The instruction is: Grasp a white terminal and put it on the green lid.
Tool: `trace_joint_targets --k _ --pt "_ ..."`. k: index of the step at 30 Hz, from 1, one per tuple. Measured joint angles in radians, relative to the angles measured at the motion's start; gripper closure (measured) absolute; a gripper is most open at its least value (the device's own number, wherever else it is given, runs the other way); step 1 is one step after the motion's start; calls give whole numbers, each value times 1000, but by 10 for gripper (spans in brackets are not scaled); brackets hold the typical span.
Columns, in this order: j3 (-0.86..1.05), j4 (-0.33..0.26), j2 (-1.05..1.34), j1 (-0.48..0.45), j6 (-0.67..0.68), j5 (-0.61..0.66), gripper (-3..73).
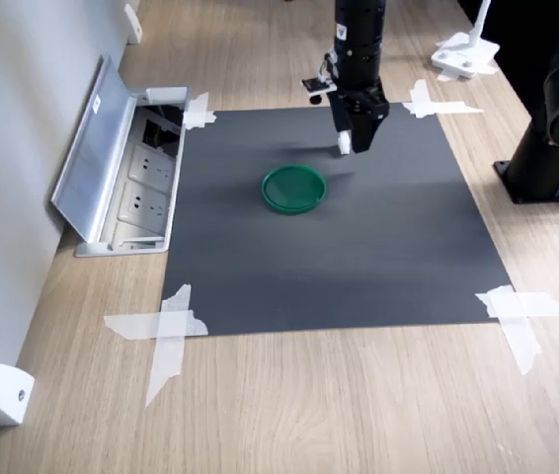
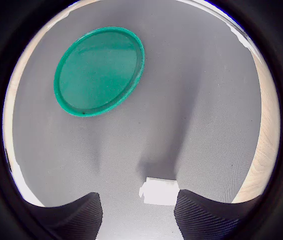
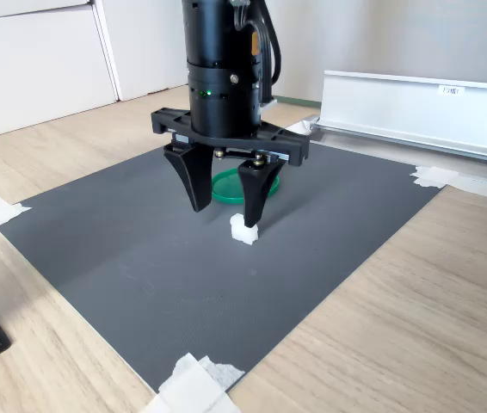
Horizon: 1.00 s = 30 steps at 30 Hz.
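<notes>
The white terminal rests on the dark grey mat, a short way from the green lid. My gripper hangs straight down over it with its jaws wide apart. One fingertip sits right at the terminal's top; the other stands well clear of it. In the wrist view the terminal lies between the two fingers, close to one of them, and the green lid lies empty beyond. In the first exterior view the gripper is behind and to the right of the lid.
An open floor socket box with a raised metal cover borders the mat at the first exterior view's left. White tape holds the mat's corners. A black arm base stands at the first exterior view's right. A white wedge piece lies at the near left.
</notes>
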<state>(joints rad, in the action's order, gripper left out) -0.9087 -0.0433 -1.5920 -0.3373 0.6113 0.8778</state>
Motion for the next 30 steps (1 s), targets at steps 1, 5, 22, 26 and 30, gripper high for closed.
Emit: trace_joint_targets --k 1,5,22,26,30 --pt "0 0 0 0 0 0 91" --pt "0 0 0 0 -6 0 91" --pt "0 34 0 0 -43 -18 91" --pt "-6 36 0 0 -46 -17 91" --pt "-31 53 -3 -3 -53 -16 92"
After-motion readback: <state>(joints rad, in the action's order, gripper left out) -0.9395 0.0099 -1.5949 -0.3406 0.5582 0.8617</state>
